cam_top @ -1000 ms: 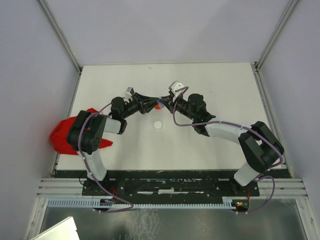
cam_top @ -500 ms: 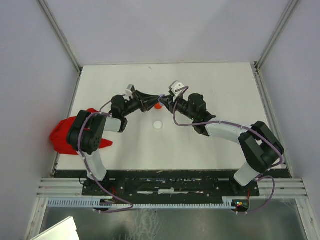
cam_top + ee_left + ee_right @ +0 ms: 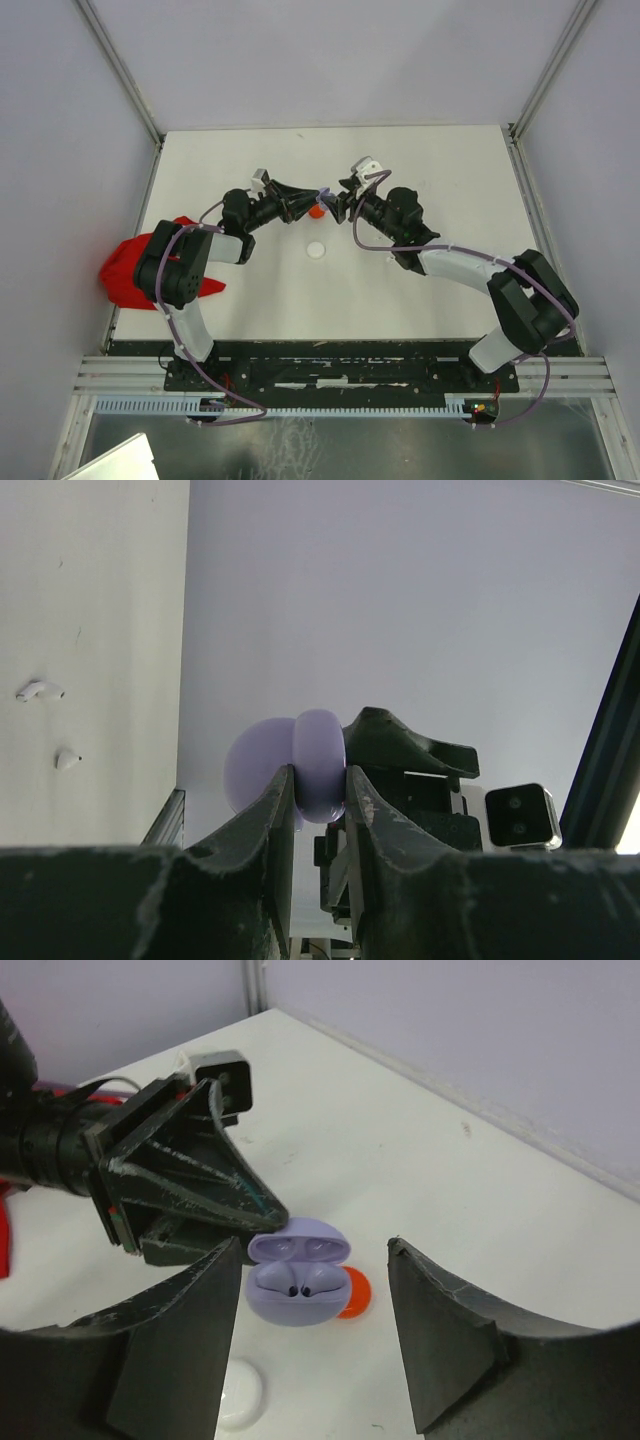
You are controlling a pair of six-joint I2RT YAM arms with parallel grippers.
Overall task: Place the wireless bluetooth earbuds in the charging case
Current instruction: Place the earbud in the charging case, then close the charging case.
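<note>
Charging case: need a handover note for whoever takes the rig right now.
Left gripper: shut on the lilac charging case, lid up.
Right gripper: open, empty, facing the case.
Two white earbuds lie loose on the table, in the left wrist view.
Done: case gripped and opened. Whether its wells are filled cannot be told.
Left: seat the loose earbuds, then close the lid.
</note>
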